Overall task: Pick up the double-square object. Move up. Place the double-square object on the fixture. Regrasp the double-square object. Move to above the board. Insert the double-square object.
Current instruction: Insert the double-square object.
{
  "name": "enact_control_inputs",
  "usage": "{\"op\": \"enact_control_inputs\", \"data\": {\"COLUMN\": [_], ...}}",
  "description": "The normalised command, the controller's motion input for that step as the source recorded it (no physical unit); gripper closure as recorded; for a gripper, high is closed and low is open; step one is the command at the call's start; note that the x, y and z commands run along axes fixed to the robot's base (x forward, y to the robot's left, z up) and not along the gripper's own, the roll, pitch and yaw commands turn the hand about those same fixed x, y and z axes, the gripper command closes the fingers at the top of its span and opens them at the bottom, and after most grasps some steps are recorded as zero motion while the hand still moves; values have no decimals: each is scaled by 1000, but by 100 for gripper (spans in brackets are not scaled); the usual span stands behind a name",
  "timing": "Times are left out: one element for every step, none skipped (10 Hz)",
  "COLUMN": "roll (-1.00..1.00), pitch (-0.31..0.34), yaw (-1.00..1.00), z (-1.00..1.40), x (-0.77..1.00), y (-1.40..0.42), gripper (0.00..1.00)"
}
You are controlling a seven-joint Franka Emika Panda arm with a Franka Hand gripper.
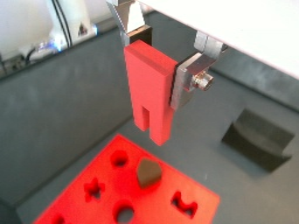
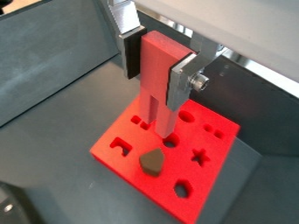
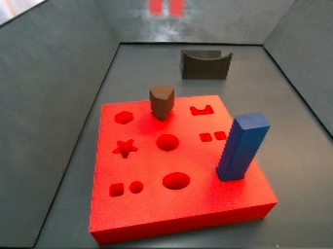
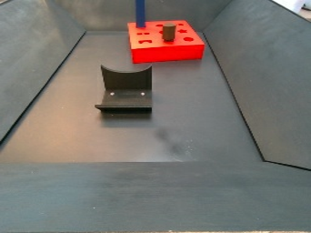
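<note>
- The double-square object [image 1: 149,92] hangs upright between the end effector's [image 1: 159,54] two silver fingers [image 1: 191,79], and in both wrist views we see it clamped near its upper end, its notched lower tip free in the air.
- In a wrist view the bar [image 2: 160,87] is raised above the board [image 2: 122,149], with its tip over the small square holes.
- We see a brown pentagonal peg [image 3: 162,100] seated in the board [image 3: 196,204] and a tall blue block [image 3: 242,147] standing at one corner.
- The fixture [image 3: 204,63] rests on the dark desk [image 4: 183,136], apart from the board.
- In a side view only the bar's red tip [image 3: 164,7] shows at the frame edge.
</note>
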Motion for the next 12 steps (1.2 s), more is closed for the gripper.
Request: {"op": "enact_control_inputs", "data": {"roll": [-234,-219,-207,-226,-210,-210,-221,-217,0,0,-49,-66], "pitch": [0,0,3,26,20,24,30,4,0,0,-53,-54], "yaw": [137,129,91,9,0,0,0,0,-3,0,63,160], "z": [-594,-623,-643,-569,-554,-571,-586,-523,0,-46,-480,-694], "x": [989,1000,1000,1000,1000,1000,1000,1000,31,0,411,751], "y": [-186,-206,-251,-346,-371,-363,-306,-209,0,-14,0,0], "gripper": [100,100,100,100,100,100,100,100,100,100,100,100]}}
